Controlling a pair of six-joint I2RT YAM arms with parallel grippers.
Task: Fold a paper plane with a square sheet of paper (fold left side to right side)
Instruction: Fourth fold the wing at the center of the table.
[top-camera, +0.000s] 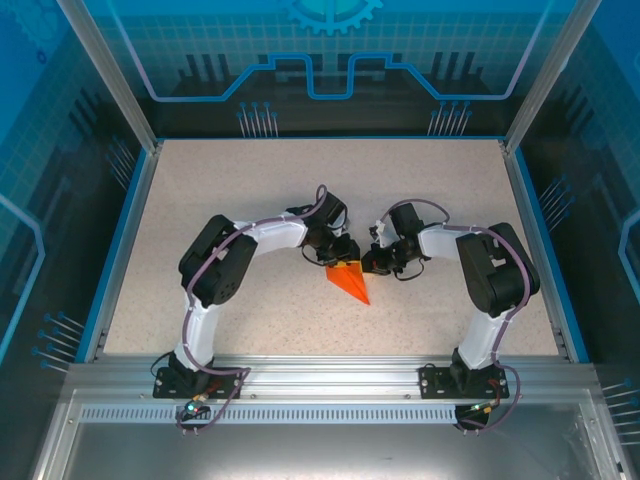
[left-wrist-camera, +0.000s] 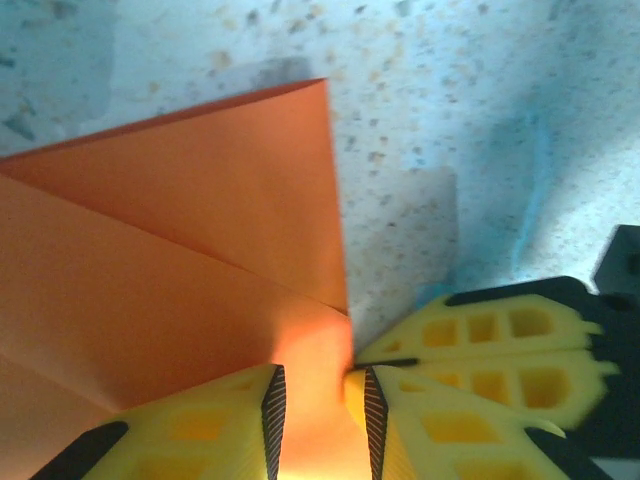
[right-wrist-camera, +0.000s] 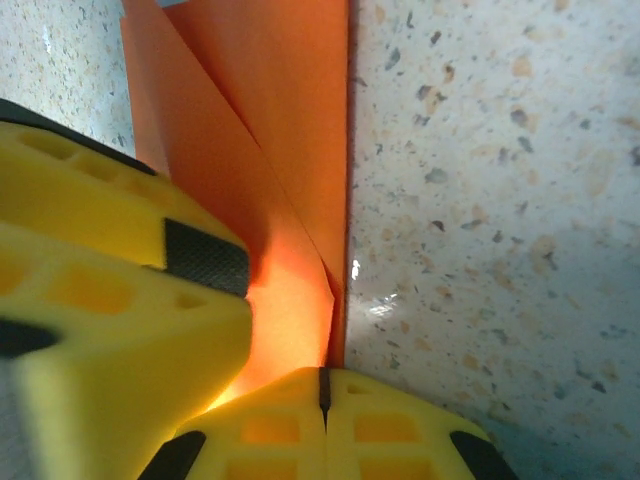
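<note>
The orange sheet of paper lies folded into a pointed wedge at the table's middle, its tip toward the near edge. In the left wrist view the paper shows layered flaps and creases. My left gripper stands at the wedge's wide far end, and its jaws are apart with a strip of the paper between them. My right gripper is shut, and its tips press at the paper along its straight edge. They are close to my left gripper's fingers. My right gripper also appears beside the left one.
The speckled beige tabletop is bordered by a blue rim and dark blue-patterned enclosure walls. An aluminium rail holding both arm bases runs along the near edge.
</note>
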